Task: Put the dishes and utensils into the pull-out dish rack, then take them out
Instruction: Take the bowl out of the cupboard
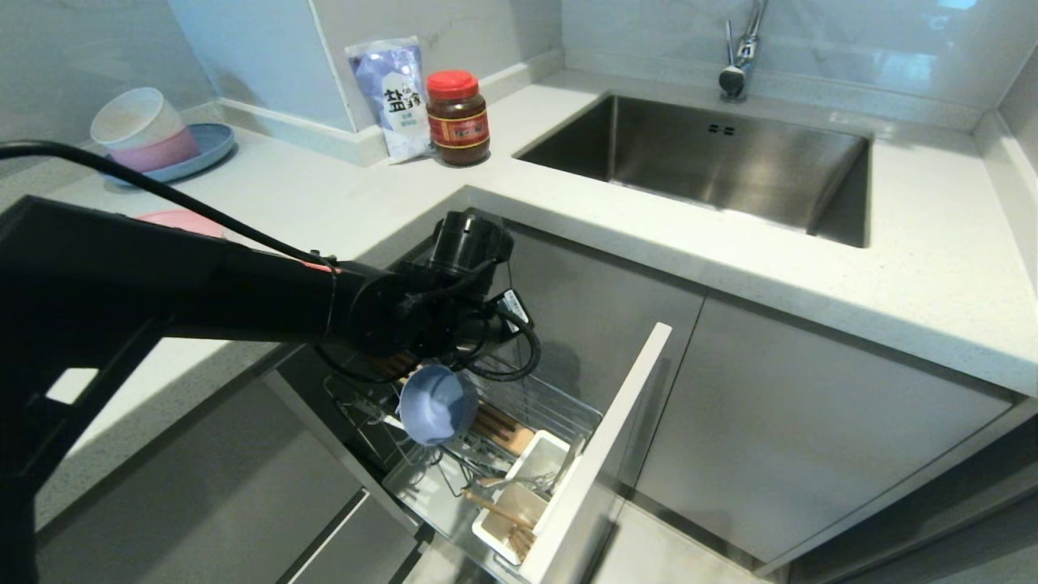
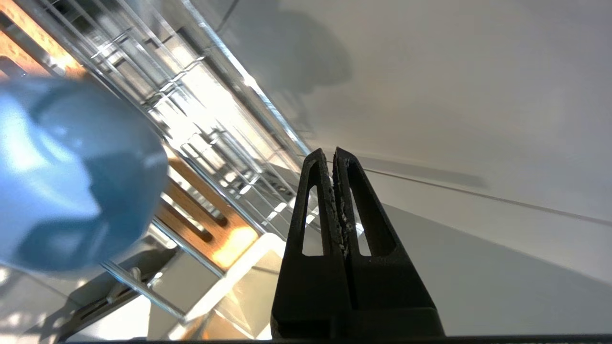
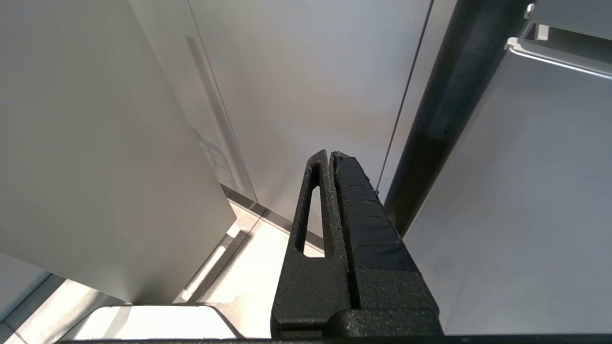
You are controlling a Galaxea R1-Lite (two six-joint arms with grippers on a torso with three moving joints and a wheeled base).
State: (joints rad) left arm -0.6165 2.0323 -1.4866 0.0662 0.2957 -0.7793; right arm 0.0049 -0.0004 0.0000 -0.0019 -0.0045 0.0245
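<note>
Hovering over the pull-out dish rack [image 1: 559, 410] with fingers clenched on nothing, the left gripper [image 2: 333, 155] must reopen to grasp the racked blue-grey bowl [image 1: 438, 403] or fetch the pink plate [image 1: 180, 221].

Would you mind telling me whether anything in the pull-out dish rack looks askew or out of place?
The blue-grey bowl is odd: it sits tipped on its side over the pull-out dish rack, opening facing sideways, just below the left gripper, whose fingers are shut on nothing. Whether the tines support it is unclear. The chopsticks lie slanted across the white cutlery box.
</note>
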